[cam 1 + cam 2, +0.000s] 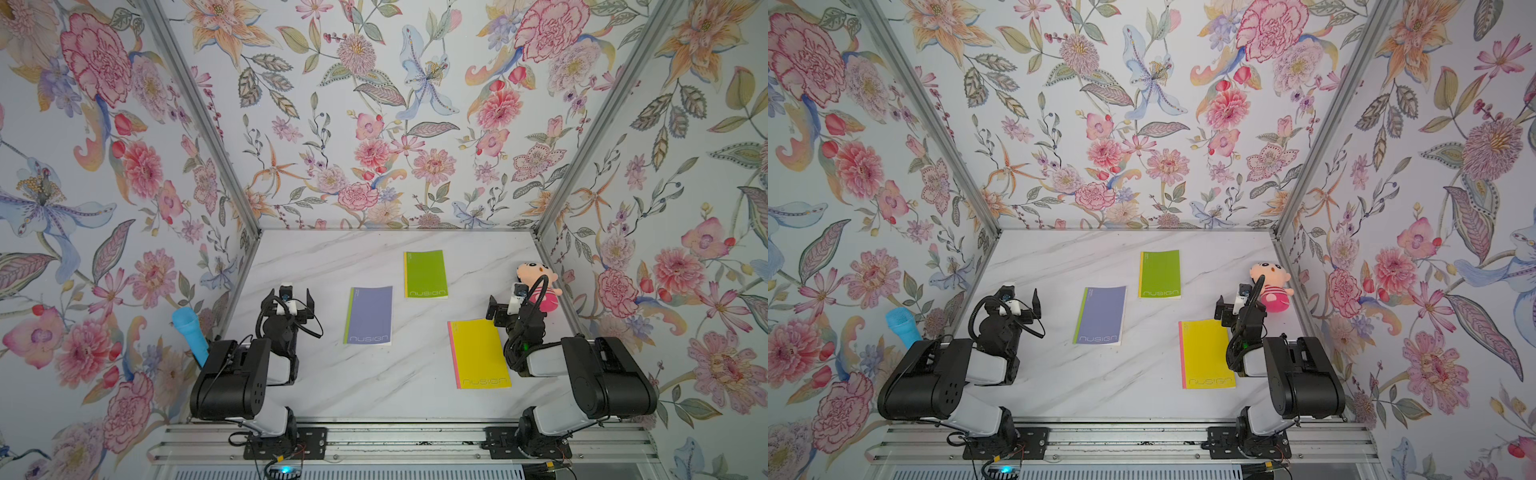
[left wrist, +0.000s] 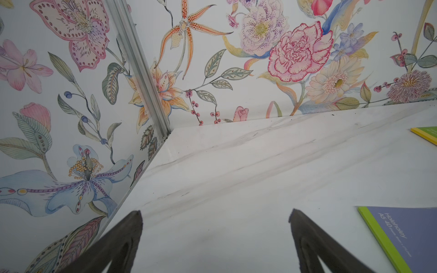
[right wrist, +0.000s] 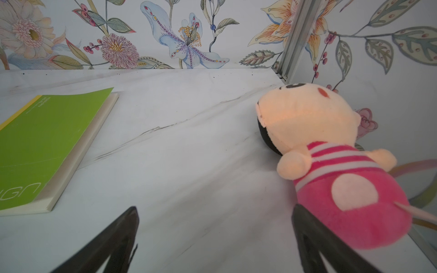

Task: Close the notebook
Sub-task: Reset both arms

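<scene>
A purple notebook with a green spine (image 1: 370, 316), a green notebook with a yellow spine (image 1: 424, 274) and a yellow notebook with a pink spine (image 1: 480, 353) all lie flat and closed on the white marble-patterned table (image 1: 332, 257), well apart. The left gripper (image 2: 215, 214) and the right gripper (image 3: 214, 209) hold nothing, with their fingers wide apart. A pink-striped plush doll (image 3: 331, 165) lies just beside the right gripper.

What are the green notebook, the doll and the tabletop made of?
Green notebook: matte card cover over paper; cream page edges show. Doll: plush fabric, fuzzy nap, probably stuffed. Tabletop: white marble-look slab, grey veins, slight sheen; real stone or printed laminate, cannot tell.
</scene>
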You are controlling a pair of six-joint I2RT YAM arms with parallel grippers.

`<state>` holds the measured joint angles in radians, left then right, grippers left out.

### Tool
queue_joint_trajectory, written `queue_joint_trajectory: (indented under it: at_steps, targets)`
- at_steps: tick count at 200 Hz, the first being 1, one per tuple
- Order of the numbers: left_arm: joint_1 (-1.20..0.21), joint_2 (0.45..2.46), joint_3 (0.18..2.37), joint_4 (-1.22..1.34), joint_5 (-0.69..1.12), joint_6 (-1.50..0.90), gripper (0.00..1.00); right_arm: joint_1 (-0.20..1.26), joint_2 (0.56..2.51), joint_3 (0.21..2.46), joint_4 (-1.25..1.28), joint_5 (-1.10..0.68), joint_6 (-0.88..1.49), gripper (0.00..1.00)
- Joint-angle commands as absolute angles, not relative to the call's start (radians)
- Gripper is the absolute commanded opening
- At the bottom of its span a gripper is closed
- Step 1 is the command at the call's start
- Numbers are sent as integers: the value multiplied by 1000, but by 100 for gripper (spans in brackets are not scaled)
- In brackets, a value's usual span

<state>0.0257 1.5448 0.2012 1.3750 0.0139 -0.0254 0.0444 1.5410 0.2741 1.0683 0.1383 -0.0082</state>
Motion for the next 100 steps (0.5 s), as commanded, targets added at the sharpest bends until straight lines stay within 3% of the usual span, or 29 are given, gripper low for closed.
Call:
queue_joint_trajectory:
  at_steps: [1, 100]
  targets:
    - [17, 1554, 194, 1423, -7, -14, 100, 36, 1545, 287, 1113, 137, -14, 100]
    - [15, 1556, 200, 1413, -11, -11, 100, 38, 1545, 284, 1120, 155, -10, 100]
